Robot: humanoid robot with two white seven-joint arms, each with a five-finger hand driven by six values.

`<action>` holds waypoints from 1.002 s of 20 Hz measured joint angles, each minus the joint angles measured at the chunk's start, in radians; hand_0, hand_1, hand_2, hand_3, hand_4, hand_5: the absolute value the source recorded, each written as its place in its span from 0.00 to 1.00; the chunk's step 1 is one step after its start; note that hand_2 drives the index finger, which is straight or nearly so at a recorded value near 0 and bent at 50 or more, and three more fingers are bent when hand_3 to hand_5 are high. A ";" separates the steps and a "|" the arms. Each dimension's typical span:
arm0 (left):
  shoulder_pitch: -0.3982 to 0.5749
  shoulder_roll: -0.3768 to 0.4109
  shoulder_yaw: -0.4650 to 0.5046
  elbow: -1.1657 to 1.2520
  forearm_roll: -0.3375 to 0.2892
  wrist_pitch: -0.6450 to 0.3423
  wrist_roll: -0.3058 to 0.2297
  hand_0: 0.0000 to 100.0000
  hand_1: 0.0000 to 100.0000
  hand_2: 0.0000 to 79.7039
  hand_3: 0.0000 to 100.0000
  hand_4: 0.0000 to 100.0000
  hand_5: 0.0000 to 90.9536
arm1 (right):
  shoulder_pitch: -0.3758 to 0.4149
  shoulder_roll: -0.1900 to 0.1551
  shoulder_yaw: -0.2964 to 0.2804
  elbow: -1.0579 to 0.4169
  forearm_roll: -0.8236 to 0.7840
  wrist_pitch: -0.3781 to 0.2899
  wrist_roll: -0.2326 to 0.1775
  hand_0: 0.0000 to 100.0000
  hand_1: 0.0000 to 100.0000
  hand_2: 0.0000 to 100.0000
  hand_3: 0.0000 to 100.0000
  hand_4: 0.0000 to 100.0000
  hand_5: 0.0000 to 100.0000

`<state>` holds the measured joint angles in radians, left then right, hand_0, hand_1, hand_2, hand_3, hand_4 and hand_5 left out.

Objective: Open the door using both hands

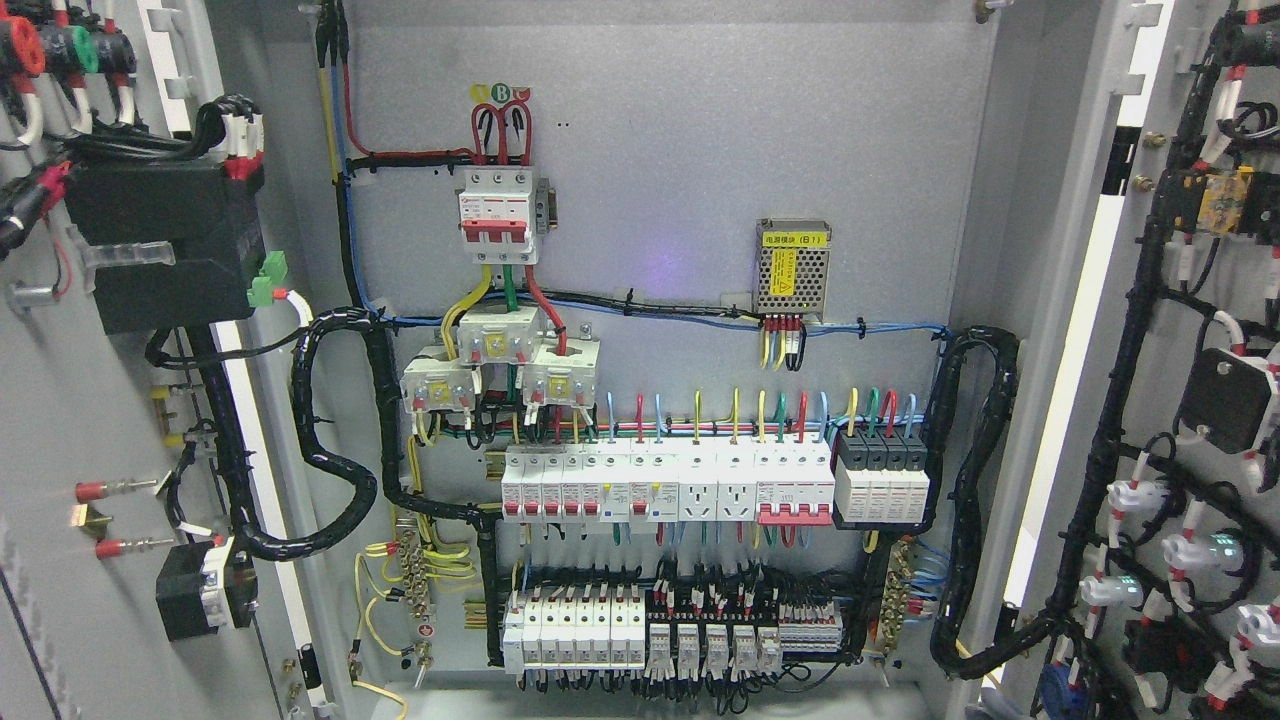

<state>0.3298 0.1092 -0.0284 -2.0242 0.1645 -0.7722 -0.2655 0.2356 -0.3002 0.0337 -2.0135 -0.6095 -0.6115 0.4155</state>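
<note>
In the head view, neither robot hand is seen, so whether the fingers are spread, curled or holding anything cannot be told. The cabinet is seen with both doors swung wide: the left door (110, 420) fills the picture's left edge and the right door (1190, 420) the right edge, each turned so that its inner face is presented to the camera. From this the opening is judged to be complete or nearly so, since the back panel (660, 130) is fully exposed between them. The doors appear to be held out by their own hinges, as nothing is seen touching them. Each inner face is grey sheet metal carrying fitted parts; on the left door a black box (165, 240) is mounted near the top and a smaller black block (195, 598) lower down, while on the right door a run of white connectors (1140, 495) is strung along black cabling. A thick black harness (330, 440) is looped from the left door into the cabinet, and another (985, 490) at the right, slack evidently being left so that the doors can swing. Inside, a red-handled main breaker (497, 215), a small mesh-covered power supply (793, 268) and a row of white breakers (665, 485) are mounted on the panel.
</note>
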 measured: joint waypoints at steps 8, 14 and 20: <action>0.001 0.017 0.081 -0.010 0.077 0.000 0.001 0.12 0.39 0.00 0.00 0.00 0.00 | 0.010 -0.001 -0.077 0.004 -0.007 0.000 -0.007 0.12 0.39 0.00 0.00 0.00 0.00; 0.023 0.048 0.158 -0.011 0.168 0.000 0.001 0.12 0.39 0.00 0.00 0.00 0.00 | 0.036 0.001 -0.135 0.012 -0.015 -0.009 -0.013 0.12 0.39 0.00 0.00 0.00 0.00; 0.041 0.087 0.236 0.006 0.259 0.000 0.003 0.12 0.39 0.00 0.00 0.00 0.00 | 0.059 0.007 -0.188 0.021 -0.033 -0.019 -0.018 0.12 0.39 0.00 0.00 0.00 0.00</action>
<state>0.3710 0.1962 0.2081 -2.0182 0.4238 -0.7726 -0.2629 0.2949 -0.2934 -0.1541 -1.9927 -0.6426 -0.6306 0.3979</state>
